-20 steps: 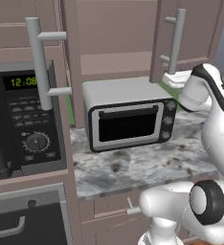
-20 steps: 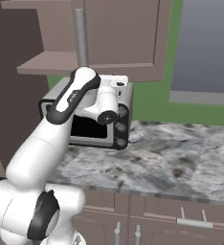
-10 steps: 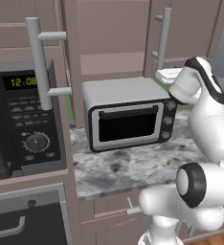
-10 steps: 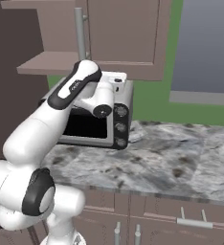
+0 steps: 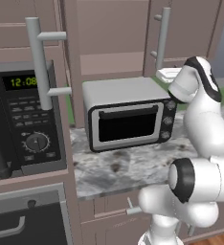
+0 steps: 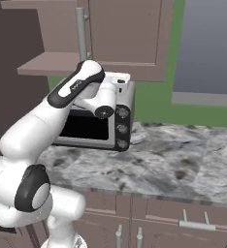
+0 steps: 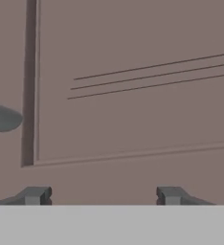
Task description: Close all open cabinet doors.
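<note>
Gripper (image 7: 103, 196) with fingers spread and grasping nothing, facing the recessed panel of a cabinet door (image 7: 133, 95) above the toaster oven (image 5: 128, 117).

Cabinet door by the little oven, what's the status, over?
Gripper open, fingers spread, right up against the cabinet door. Door above the toaster oven looks nearly shut. Nothing in the way.
</note>
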Controlling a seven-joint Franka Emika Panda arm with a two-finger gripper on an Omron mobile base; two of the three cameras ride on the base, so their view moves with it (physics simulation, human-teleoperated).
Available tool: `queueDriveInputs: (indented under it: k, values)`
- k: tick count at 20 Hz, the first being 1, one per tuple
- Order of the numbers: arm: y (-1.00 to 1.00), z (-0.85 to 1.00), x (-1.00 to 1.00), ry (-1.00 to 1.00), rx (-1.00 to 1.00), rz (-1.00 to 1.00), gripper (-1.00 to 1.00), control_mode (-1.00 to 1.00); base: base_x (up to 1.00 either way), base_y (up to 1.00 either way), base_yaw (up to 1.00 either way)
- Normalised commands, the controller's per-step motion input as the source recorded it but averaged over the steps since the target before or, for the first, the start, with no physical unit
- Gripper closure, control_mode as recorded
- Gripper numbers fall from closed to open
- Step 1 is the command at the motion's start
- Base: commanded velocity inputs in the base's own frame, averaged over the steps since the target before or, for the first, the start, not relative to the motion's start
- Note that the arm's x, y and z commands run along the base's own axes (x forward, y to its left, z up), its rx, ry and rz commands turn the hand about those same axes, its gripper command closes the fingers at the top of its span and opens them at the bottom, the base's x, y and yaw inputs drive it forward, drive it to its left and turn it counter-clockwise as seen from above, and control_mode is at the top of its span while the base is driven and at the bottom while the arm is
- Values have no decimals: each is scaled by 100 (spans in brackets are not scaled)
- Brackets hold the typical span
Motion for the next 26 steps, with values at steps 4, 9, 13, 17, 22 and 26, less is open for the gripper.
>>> queueDriveInputs:
  k: [4, 9, 13, 17, 22, 26]
  values:
    - [0, 0, -48, 0, 0, -5, -100, -100, 0, 0, 0]
    - [-5, 16, -100, 5, 0, -12, -100, -100, 0, 0, 0]
    - [0, 47, -100, 17, 0, -15, -100, -100, 0, 0, 0]
    - [-1, 49, -100, 20, 0, -15, -100, -100, 0, 0, 0]
    - [0, 68, -94, 30, 0, -14, -100, -100, 0, 0, 0]
    - [-2, 69, -92, 31, 0, -13, -100, -100, 0, 0, 0]
